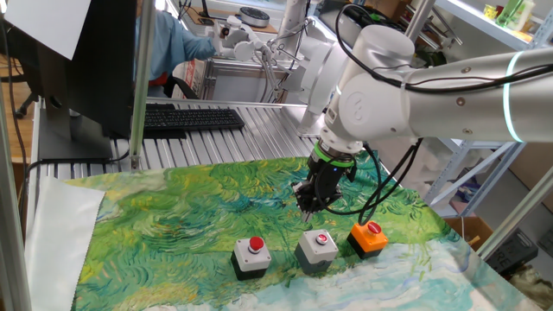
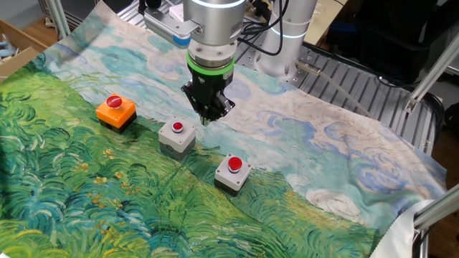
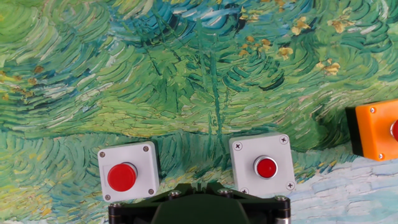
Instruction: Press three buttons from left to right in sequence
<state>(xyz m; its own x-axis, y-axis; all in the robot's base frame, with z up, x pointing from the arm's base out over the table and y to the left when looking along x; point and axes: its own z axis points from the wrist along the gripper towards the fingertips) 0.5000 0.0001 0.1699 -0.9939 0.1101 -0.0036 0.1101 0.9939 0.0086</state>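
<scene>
Three red-capped buttons stand in a row on the painted cloth. In one fixed view the left grey button (image 1: 251, 257), the middle grey button (image 1: 317, 249) and the orange button (image 1: 369, 238) run left to right. My gripper (image 1: 309, 206) hangs above the cloth just behind the middle button and touches none of them. In the other fixed view the gripper (image 2: 208, 119) tapers to one point, fingertips together, beside the middle button (image 2: 177, 136), with the orange button (image 2: 116, 111) and the other grey button (image 2: 233, 172) on either side. The hand view shows the gripper (image 3: 197, 186) between two grey buttons (image 3: 127, 177) (image 3: 263, 165).
The green and blue painted cloth (image 1: 173, 225) covers the table. A black keyboard (image 1: 190, 119) lies on the metal table behind it. A monitor (image 1: 78, 60) stands at the back left. The robot's base and cables (image 2: 280, 36) are at the far edge.
</scene>
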